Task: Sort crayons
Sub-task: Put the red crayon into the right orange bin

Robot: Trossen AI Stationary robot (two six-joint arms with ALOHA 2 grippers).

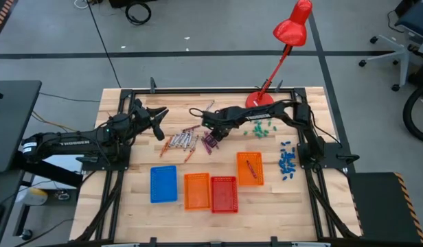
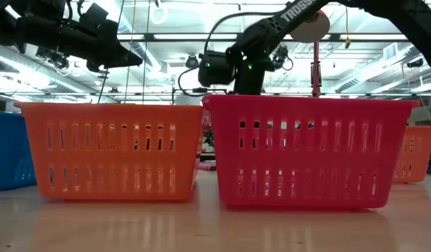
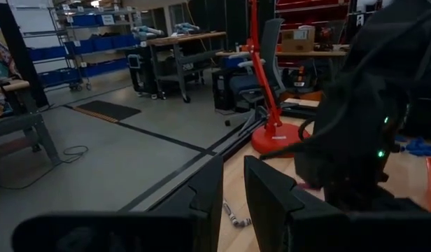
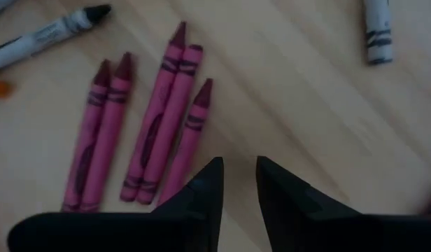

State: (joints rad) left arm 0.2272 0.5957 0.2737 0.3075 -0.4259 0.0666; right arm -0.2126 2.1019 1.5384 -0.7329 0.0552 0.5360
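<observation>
Bare wood lies open between the crayons [image 1: 187, 142] and the row of trays: blue tray [image 1: 163, 184], two orange trays [image 1: 196, 191], red tray [image 1: 224, 194]. The red lamp [image 1: 283, 48] leans over the far edge. The right gripper [image 1: 213, 132] hangs low just over the magenta crayons [image 4: 142, 133], crowding that spot.

Red desk lamp [image 1: 288, 41] at table's far edge; teal bits [image 1: 258, 128] and blue bits [image 1: 288, 163] on wooden table [image 1: 143, 209].

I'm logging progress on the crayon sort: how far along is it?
Early. One crayon lies in the right-hand orange tray; the blue tray looks empty. The right gripper hangs over the magenta crayons, jaws slightly apart, holding nothing. The left gripper waits raised. The mixed pile remains unsorted.
</observation>
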